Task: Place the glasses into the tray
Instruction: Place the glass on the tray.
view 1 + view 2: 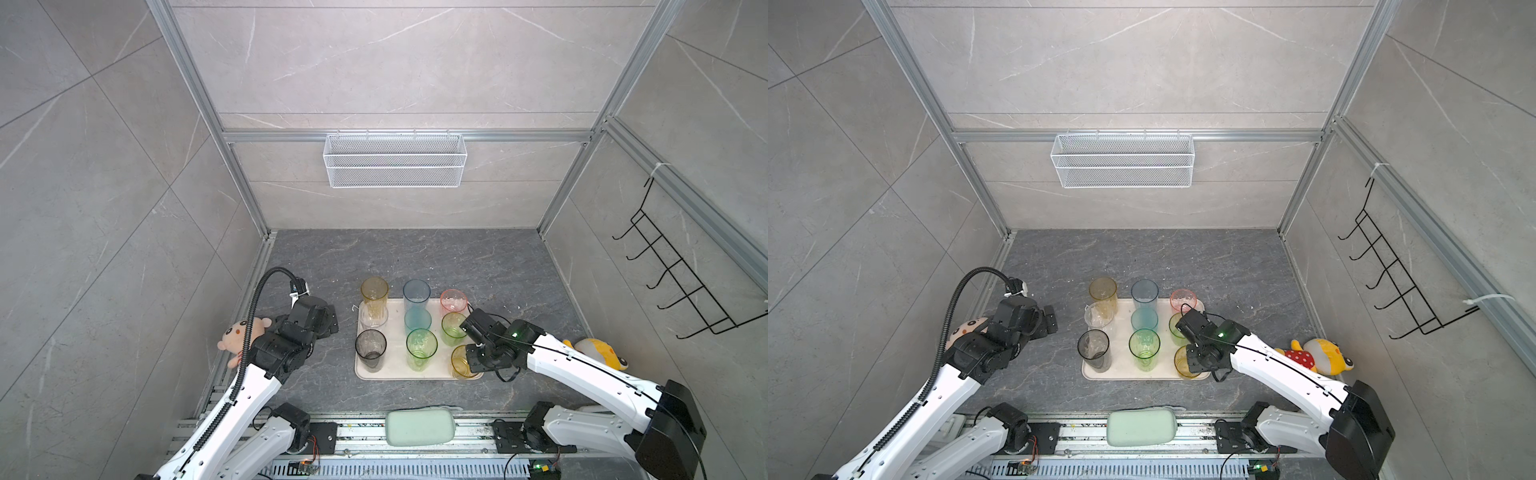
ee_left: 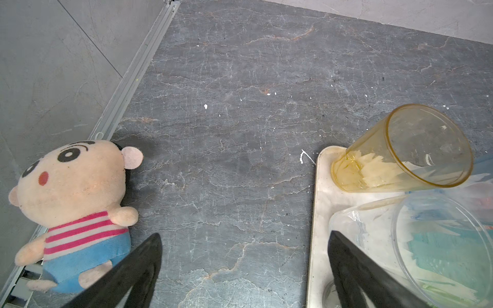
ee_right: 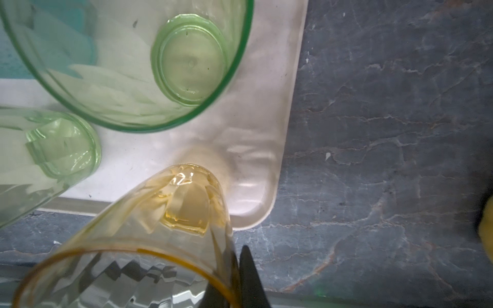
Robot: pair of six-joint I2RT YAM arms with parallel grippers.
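The cream tray (image 1: 397, 332) lies at the middle of the dark stone table (image 1: 415, 257). Nine glasses (image 1: 421, 347) are gathered over it in three rows. The short amber tumbler (image 1: 460, 361) is at the tray's 5 o'clock corner. The right gripper (image 3: 237, 269), reaching in from 4 o'clock, is pinched narrow on that tumbler's wall at the rim, one finger inside and one outside. Whether the tumbler's base rests on the tray or hangs just above it cannot be told. The left gripper (image 2: 245, 240) hovers at the tray's 9 o'clock edge, its jaws spread wide with nothing between them. Both of its fingers are over bare table beside the tray. A plush doll (image 2: 72, 192) lies farther out at 9 o'clock, by the wall.
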